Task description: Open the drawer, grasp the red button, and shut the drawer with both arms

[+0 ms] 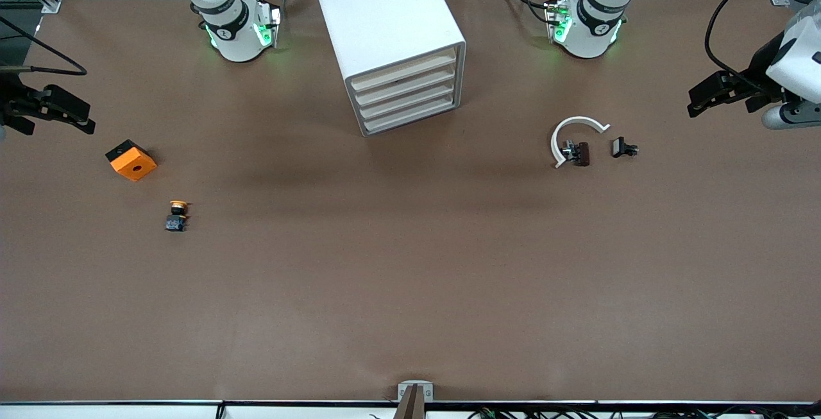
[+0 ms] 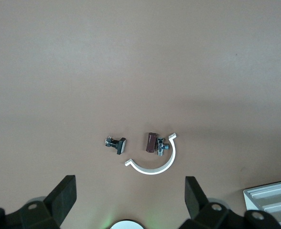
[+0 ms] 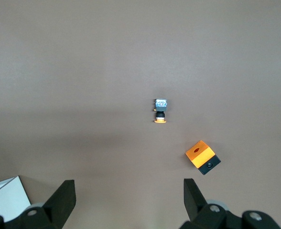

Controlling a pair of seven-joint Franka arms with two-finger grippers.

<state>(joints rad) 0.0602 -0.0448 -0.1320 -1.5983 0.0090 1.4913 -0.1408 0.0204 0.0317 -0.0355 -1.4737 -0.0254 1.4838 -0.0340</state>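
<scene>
Over table [image 1: 410, 290] ends: left claw [image 2: 129, 186], right claw [image 3: 129, 187] spread | drawer unit [image 1: 397, 40] between, closed

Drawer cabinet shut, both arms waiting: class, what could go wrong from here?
1. No red-capped button shows; the orange-capped button might be grabbed by mistake.
2. The drawer cabinet stands skewed, with flush fronts, so a pull may slip or drag it.
3. Left pincer and right pincer, both open, start wide of it.

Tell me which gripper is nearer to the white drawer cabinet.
Neither clearly. The left gripper hangs at the left arm's end of the table and the right gripper at the right arm's end; the drawer cabinet stands midway, with both well off it.
</scene>
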